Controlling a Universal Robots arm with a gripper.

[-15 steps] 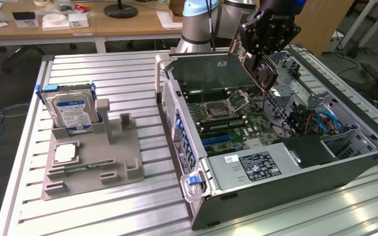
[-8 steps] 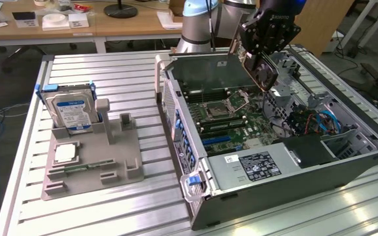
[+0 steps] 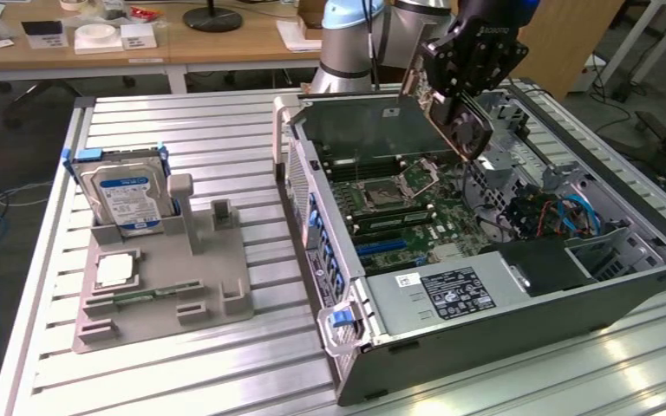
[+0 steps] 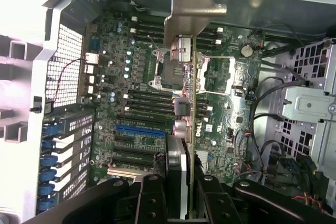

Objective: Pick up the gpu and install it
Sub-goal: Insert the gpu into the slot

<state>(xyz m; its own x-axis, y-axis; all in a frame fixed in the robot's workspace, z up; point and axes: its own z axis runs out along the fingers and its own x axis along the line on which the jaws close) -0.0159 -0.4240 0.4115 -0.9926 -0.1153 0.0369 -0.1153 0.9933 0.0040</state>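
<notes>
Jaws grip the gpu above the motherboard of the open computer case. A hard drive stands well apart in a gray fixture on the table.

silver-grey arm with a pale blue joint cap, black tool marked with white lettering.

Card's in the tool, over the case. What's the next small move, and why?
Probably turn the wrist a little before lowering. The tool holds the graphics card tilted above the motherboard, not yet seated. In the wrist view the card's edge runs across the blue slot rather than along it. Lining the two up first looks safer.
</notes>
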